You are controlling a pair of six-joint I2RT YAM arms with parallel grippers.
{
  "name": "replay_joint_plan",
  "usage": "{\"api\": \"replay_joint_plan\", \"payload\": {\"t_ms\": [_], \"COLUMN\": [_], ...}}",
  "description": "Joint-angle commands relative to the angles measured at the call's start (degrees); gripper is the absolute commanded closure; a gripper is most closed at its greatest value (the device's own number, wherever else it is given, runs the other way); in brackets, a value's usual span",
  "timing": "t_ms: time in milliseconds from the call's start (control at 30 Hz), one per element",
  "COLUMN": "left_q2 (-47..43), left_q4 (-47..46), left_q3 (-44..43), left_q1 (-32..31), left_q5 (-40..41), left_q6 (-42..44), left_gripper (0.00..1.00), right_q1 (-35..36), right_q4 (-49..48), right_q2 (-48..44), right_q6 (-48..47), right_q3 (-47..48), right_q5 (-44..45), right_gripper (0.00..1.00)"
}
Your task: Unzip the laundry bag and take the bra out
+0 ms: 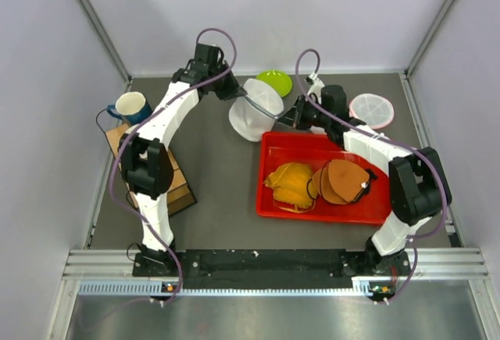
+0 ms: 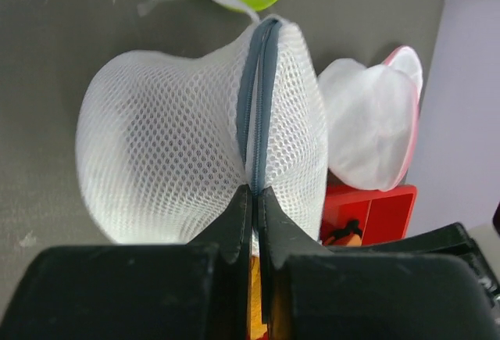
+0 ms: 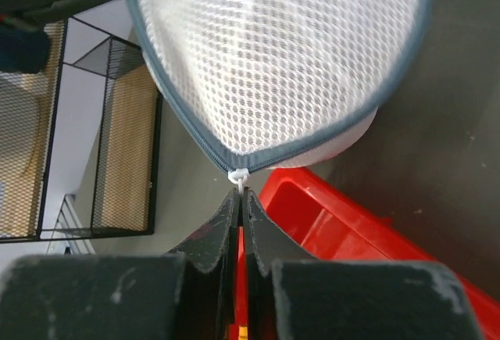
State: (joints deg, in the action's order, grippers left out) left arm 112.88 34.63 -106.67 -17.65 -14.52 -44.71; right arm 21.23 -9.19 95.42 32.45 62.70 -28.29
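Note:
A white mesh laundry bag (image 1: 254, 109) with a grey zipper hangs between my two grippers, above the mat by the red tray's far left corner. My left gripper (image 2: 255, 191) is shut on the bag's grey zipper seam (image 2: 251, 113). My right gripper (image 3: 240, 193) is shut on the white zipper pull (image 3: 239, 176) at the bag's lower edge (image 3: 297, 66). The zipper looks closed along the parts I see. What is inside the bag is hidden. Orange and brown bras (image 1: 320, 184) lie in the red tray (image 1: 269, 199).
A lime green bowl (image 1: 275, 82) sits behind the bag. A second white bag with a pink rim (image 1: 371, 109) lies at the back right. A blue mug (image 1: 133, 108) and a cardboard box (image 1: 176, 184) stand at the left, with a black wire rack (image 3: 101, 137).

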Motion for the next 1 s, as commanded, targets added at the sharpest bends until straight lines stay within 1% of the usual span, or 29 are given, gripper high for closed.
{"api": "replay_joint_plan", "payload": {"t_ms": [0,33,67,100,133,167,200,233,267,300,333,367,400,467,600,700,800,900,933,967], "left_q2": [4.6,5.3,6.0,6.3,6.0,5.3,3.3,1.9,0.3,-3.7,-5.7,-7.8,-11.3,-13.7,-14.6,-13.1,-11.1,-9.1,-8.7,-8.4], "left_q4": [0.3,0.9,1.4,1.8,2.3,2.4,2.4,2.4,2.3,2.0,0.9,-2.1,-3.5,-5.5,-8.3,-9.2,-10.7,-11.5,-11.5,-11.5], "left_q3": [-8.1,-9.0,-10.0,-10.0,-9.6,-8.1,-7.0,-5.7,-1.9,0.5,3.4,8.9,11.5,16.2,20.0,19.8,19.6,18.6,18.2,17.4], "left_q1": [2.8,2.8,2.8,2.8,2.8,2.8,2.8,2.8,2.8,2.8,2.6,2.4,1.8,1.2,-0.2,-2.3,-3.5,-3.9,-3.9,-3.9], "left_q5": [2.1,1.7,1.3,0.7,0.6,0.7,1.1,2.9,4.0,4.4,5.0,5.6,6.0,5.7,2.7,3.7,4.3,4.1,4.3,4.4], "left_q6": [4.0,4.1,4.3,4.3,4.3,4.2,3.9,3.6,3.1,1.8,1.2,0.5,-0.3,-2.3,-7.3,-8.8,-10.3,-11.5,-11.5,-11.4], "left_gripper": [0.99,0.74,0.59,0.46,0.36,0.23,0.18,0.16,0.13,0.12,0.12,0.12,0.13,0.13,0.14,0.14,0.18,0.28,0.35,0.55], "right_q1": [2.3,2.7,3.5,3.7,4.0,4.3,4.5,4.7,4.8,5.0,5.0,5.2,5.3,5.3,5.5,5.7,5.6,5.7,5.7,5.7], "right_q4": [2.1,0.2,-1.4,-2.9,-5.6,-7.1,-8.4,-9.5,-11.6,-12.6,-13.0,-13.3,-13.2,-13.0,-12.2,-11.6,-10.8,-10.3,-10.1,-9.1], "right_q2": [-1.5,-1.0,-0.1,0.6,1.1,2.3,2.9,3.5,4.7,5.0,5.4,5.6,5.7,5.7,5.6,5.2,4.9,4.5,4.3,3.9], "right_q6": [-1.6,0.6,2.0,3.4,6.2,7.6,8.9,11.1,12.1,12.9,13.8,13.7,13.8,13.5,13.1,12.4,11.8,11.4,11.1,10.6], "right_q3": [2.8,3.2,3.2,3.2,3.2,3.1,3.0,3.0,3.0,3.0,3.3,3.4,3.5,3.7,3.8,3.9,3.9,3.7,3.7,3.7], "right_q5": [-0.5,-0.8,-1.5,-1.7,-1.8,-1.6,-1.6,-1.7,-1.8,-1.9,-2.1,-2.0,-2.0,-1.9,-2.0,-1.9,-1.7,-1.7,-1.7,-1.7], "right_gripper": [1.00,1.00,1.00,1.00,1.00,1.00,1.00,1.00,1.00,1.00,1.00,1.00,1.00,1.00,1.00,1.00,1.00,1.00,1.00,1.00]}}
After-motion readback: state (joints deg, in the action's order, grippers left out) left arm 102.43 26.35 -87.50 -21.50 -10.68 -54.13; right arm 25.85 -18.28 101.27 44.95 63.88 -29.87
